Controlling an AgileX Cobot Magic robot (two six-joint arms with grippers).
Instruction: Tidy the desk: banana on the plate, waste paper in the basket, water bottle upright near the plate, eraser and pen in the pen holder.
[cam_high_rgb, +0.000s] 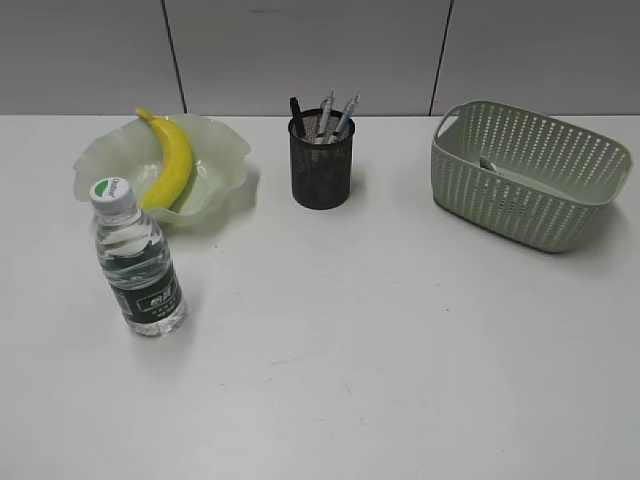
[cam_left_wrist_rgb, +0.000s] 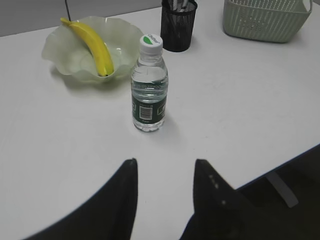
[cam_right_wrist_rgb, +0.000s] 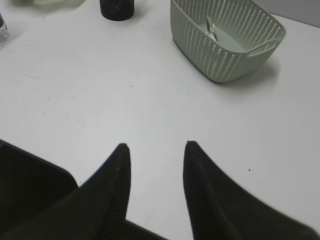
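Observation:
The yellow banana (cam_high_rgb: 172, 160) (cam_left_wrist_rgb: 93, 46) lies in the pale green ruffled plate (cam_high_rgb: 225, 140) (cam_left_wrist_rgb: 60, 50) at the back left of the white desk (cam_high_rgb: 380, 340). In front of the plate the water bottle (cam_high_rgb: 138, 262) (cam_left_wrist_rgb: 149, 85) stands upright. The black mesh pen holder (cam_high_rgb: 321, 165) (cam_left_wrist_rgb: 178, 27) (cam_right_wrist_rgb: 116, 8) holds several pens (cam_high_rgb: 335, 118); the eraser does not show. The sage green basket (cam_high_rgb: 528, 175) (cam_left_wrist_rgb: 265, 20) (cam_right_wrist_rgb: 225, 37) holds the waste paper (cam_right_wrist_rgb: 212, 27) (cam_high_rgb: 490, 164). My left gripper (cam_left_wrist_rgb: 165, 162) hangs open over bare desk, short of the bottle. My right gripper (cam_right_wrist_rgb: 156, 146) is open too, well short of the basket. Neither shows in the exterior view.
A grey panelled wall (cam_high_rgb: 320, 50) runs behind the desk. In the left wrist view the desk's edge (cam_left_wrist_rgb: 280, 162) falls away at the right, and in the right wrist view a dark edge (cam_right_wrist_rgb: 30, 160) shows at the lower left.

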